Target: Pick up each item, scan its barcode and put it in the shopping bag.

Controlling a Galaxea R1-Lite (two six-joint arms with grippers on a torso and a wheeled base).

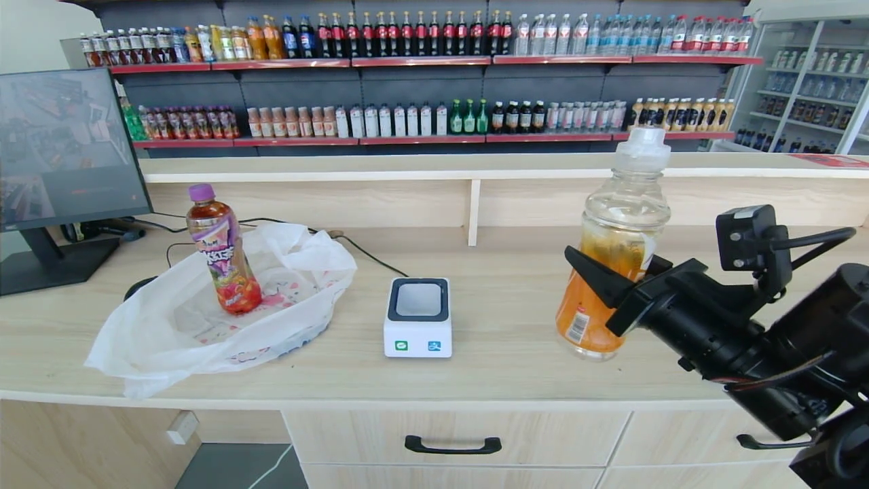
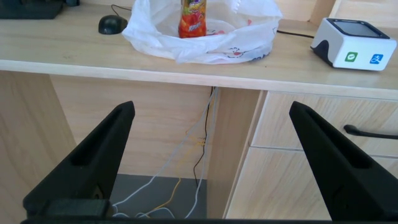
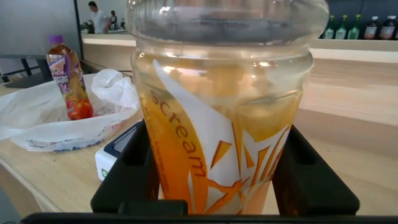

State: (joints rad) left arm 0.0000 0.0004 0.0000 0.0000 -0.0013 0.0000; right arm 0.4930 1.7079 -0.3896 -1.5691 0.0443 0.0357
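My right gripper (image 1: 611, 278) is shut on an orange drink bottle (image 1: 624, 204) with a white cap, gripping its lower half. The bottle leans slightly, right of the scanner (image 1: 417, 316), with its base at or just above the counter. In the right wrist view the bottle (image 3: 224, 124) sits between the black fingers (image 3: 127, 168). A purple-capped drink bottle (image 1: 224, 255) stands upright in the white shopping bag (image 1: 204, 333) on the counter's left. My left gripper (image 2: 211, 112) hangs open and holds nothing, below the counter edge in front of the cabinet, facing the bag (image 2: 205, 43).
A monitor (image 1: 64, 149) stands at the far left with a black mouse (image 2: 112, 23) and cables beside the bag. A raised wooden ledge (image 1: 475, 170) runs along the counter's back. Drawers with a black handle (image 1: 453, 445) sit under the counter.
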